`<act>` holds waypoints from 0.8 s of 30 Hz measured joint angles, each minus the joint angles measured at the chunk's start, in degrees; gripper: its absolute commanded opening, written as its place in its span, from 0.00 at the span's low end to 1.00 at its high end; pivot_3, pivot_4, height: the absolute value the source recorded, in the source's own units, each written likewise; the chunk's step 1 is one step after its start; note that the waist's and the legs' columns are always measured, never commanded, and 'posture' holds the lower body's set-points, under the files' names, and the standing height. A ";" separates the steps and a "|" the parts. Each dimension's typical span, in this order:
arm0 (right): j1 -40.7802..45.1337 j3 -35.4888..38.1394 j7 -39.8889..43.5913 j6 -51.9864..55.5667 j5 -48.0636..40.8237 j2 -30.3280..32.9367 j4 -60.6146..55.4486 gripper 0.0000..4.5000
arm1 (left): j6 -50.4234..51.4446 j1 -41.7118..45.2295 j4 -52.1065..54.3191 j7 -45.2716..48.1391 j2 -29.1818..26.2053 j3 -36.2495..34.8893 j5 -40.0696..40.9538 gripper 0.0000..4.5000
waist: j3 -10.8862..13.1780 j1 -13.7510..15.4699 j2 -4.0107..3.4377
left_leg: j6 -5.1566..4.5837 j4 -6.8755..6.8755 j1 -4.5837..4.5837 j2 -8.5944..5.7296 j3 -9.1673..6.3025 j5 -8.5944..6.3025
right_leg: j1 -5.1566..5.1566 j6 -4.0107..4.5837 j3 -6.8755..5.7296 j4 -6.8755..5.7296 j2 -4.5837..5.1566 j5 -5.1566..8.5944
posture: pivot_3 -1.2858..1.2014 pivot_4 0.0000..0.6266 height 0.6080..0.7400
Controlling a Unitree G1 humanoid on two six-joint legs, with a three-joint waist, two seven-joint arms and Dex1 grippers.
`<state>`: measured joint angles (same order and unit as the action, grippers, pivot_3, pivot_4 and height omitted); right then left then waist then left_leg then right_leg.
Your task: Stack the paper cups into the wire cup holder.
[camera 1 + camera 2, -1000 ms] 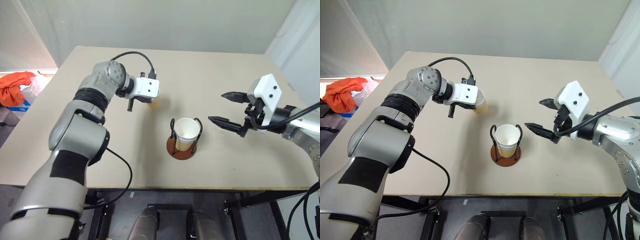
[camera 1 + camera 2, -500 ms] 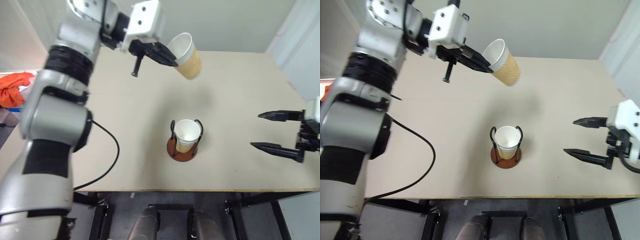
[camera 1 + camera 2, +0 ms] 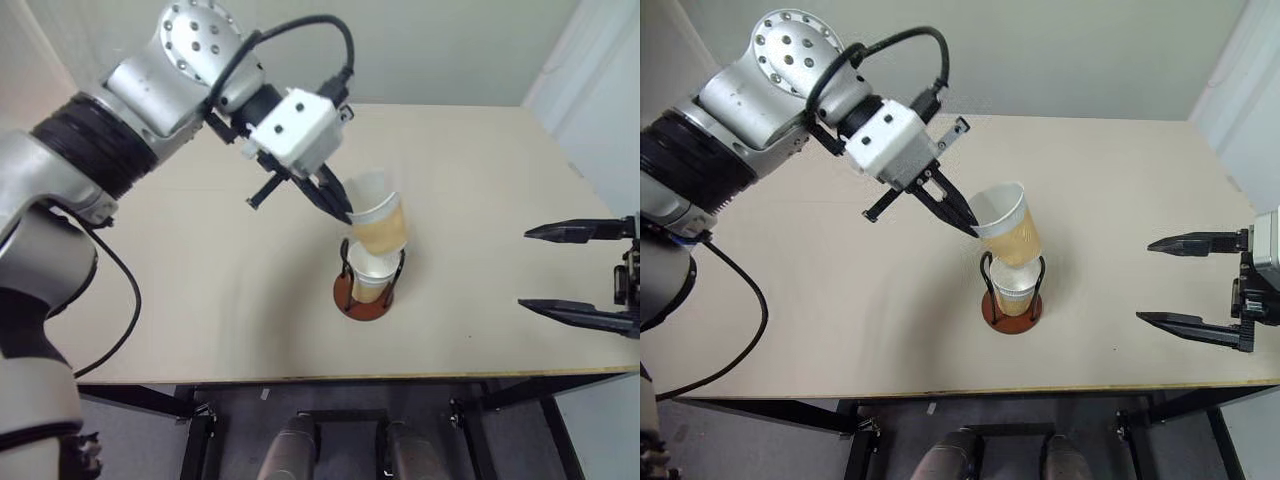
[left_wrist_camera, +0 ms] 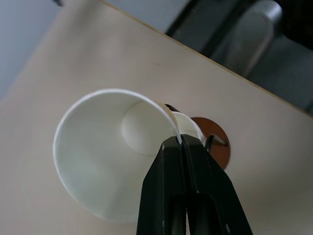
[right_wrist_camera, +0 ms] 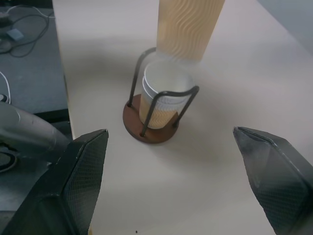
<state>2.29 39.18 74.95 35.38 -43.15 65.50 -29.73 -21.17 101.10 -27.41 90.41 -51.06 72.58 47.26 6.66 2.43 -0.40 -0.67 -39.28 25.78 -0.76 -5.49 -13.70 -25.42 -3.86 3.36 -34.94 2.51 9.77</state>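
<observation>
A: Where do we have the cup?

B: In our left end effector, clenched on its rim with one finger inside and one outside. The cup hangs just past the fingertips, tilted, mouth turned up toward the arm, its bottom right over the holder.

A: And the holder?

B: Below and beyond the left fingertips, on the bench. A cup already sits in it between the wire loops, upright, mouth open. That is why we carry ours by the rim: the tapered body stays free to slide in.

A: Is it nested yet?

B: We judge not. In the right wrist view the held cup's bottom hangs just above the seated rim, apart or barely touching; we cannot tell which. The tilt would need levelling first, or the bottom may catch on a loop.

A: Our right end effector?

B: Released, fingers spread wide, empty, well off to the side of the holder, probably to leave the left arm room.
</observation>
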 measured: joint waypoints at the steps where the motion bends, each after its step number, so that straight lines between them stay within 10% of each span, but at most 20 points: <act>1: 0.01 -0.07 -0.23 0.03 -0.06 0.00 -0.03 0.97 | -1.29 0.72 0.26 0.00 0.09 1.59 0.05 0.01 | 0.00 -0.07 -0.02 | 0.00 0.01 -0.02 -0.01 0.03 0.01 | 0.01 0.00 0.01 0.00 -0.01 -0.01 | 0.52 0.24 1.00; 19: 0.26 -0.48 -4.26 1.86 -2.08 0.04 -3.73 0.97 | -11.24 2.23 -7.82 0.02 7.27 9.14 -3.73 0.01 | 0.01 -0.01 -0.13 | -0.02 0.04 0.06 0.01 0.12 -0.11 | -0.02 -0.20 -0.08 0.04 -0.01 -0.08 | 0.52 0.24 1.00; 24: 0.58 -0.52 -4.71 1.92 -2.48 0.05 -4.12 0.97 | -9.62 1.78 -10.43 0.05 9.08 8.17 -4.63 0.29 | 0.01 -0.02 -0.14 | -0.03 0.03 0.05 0.02 0.13 -0.14 | -0.02 -0.20 -0.06 0.04 0.00 -0.09 | 0.52 0.24 1.00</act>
<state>2.88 38.65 70.24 37.29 -45.63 65.55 -33.85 -30.79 102.88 -37.84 90.46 -41.98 80.75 42.62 6.68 2.41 -0.53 -0.70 -39.26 25.83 -0.74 -5.35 -13.84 -25.45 -4.07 3.30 -34.90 2.52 9.68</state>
